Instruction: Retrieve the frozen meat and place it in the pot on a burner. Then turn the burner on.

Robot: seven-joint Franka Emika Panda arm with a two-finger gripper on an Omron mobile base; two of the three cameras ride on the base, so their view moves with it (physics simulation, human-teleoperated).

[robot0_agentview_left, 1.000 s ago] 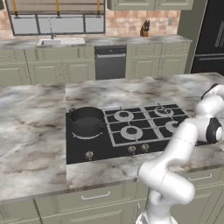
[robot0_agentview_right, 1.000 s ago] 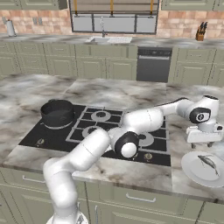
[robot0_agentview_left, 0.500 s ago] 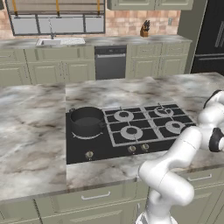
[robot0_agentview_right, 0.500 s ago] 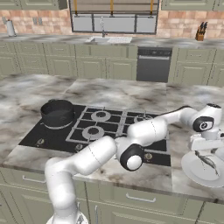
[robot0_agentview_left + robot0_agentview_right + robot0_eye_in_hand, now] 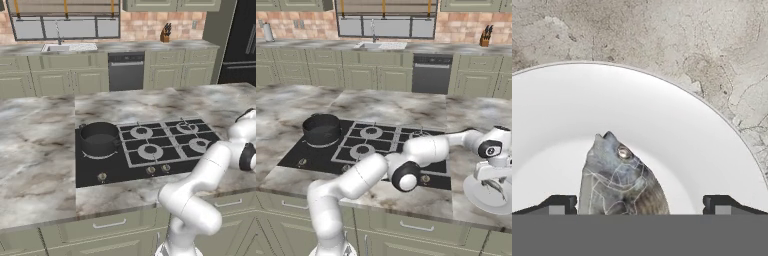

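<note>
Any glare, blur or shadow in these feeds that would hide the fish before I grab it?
Hand view: sharp and evenly lit, fish clear on the plate, its body cut off at the bottom edge. Right base view: plate small, fish partly behind the tool. Left base view: flat light, no glare.

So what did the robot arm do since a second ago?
The arm swung out to its right and reached lower, bringing the end effector down over the fish on the white plate. Its jaws stayed wide open either side of the fish; nothing is grabbed yet. The pot, stove and plate didn't move.
</note>
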